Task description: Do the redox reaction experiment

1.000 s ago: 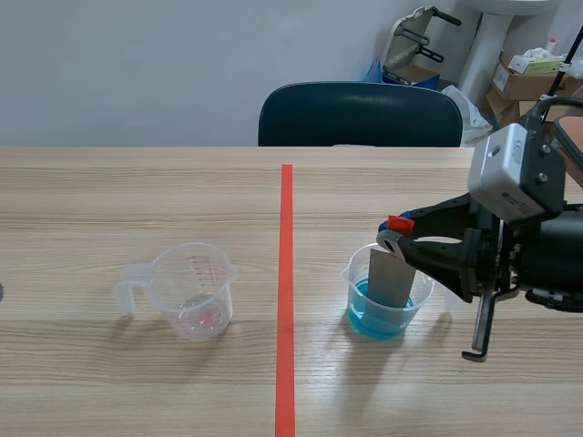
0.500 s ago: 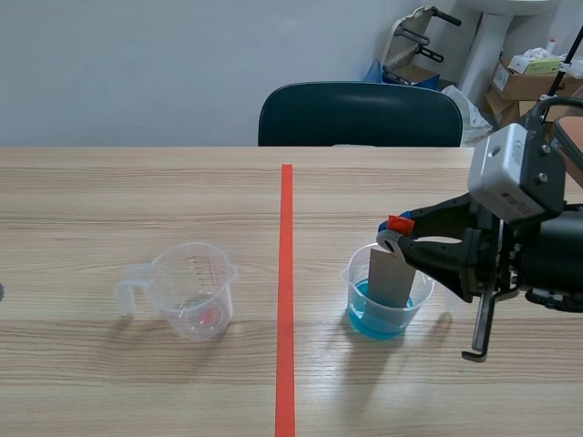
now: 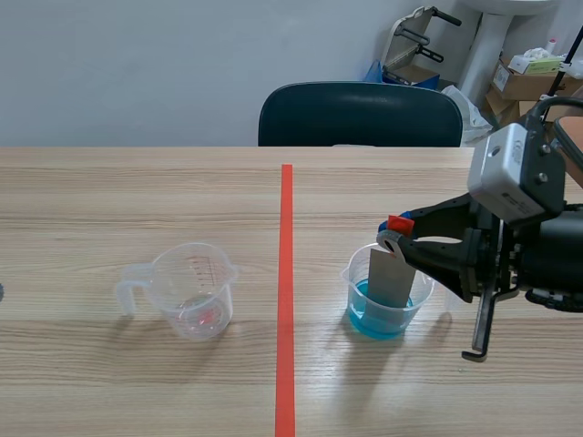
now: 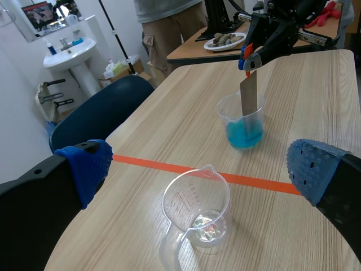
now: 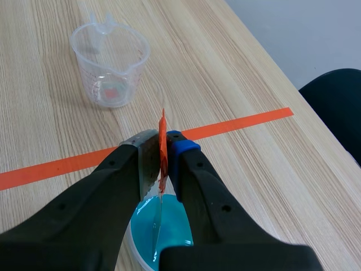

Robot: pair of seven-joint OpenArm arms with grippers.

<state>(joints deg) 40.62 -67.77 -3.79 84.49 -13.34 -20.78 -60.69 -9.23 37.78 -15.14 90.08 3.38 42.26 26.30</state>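
1. Grey metal strip [image 3: 390, 278], topped by an orange-red tab, is pinched at its upper end by the right gripper [image 3: 393, 238]; the fingers are closed tight on the tab, with only the strip's thickness between them.
2. The strip hangs straight down from the fingertips into a clear plastic beaker [image 3: 355, 287] right under the gripper; its lower end sits in the blue solution [image 3: 378, 323], while most of its length is above the liquid.
3. The left gripper [image 4: 198, 168] is spread wide and holds nothing; its blue dotted pads [image 4: 90, 164] stand far apart, with an empty handled measuring cup [image 3: 193, 291] below and just ahead of them, well apart from the right gripper across the orange tape line [image 3: 286, 273].
4. Judged step: the metal is dipped in the solution so it can react; the dip seems in place and little is left but to wait or lift out.
5. Risks from here:
   - the grip is only on the narrow tab, so a slackening could let the strip drop and splash;
   - the strip appears close to the beaker's near wall, so a sideways drift of the arm could lever the light beaker over and spill the solution;
   - descending further could press the strip on the bottom and bend it or shove the beaker.
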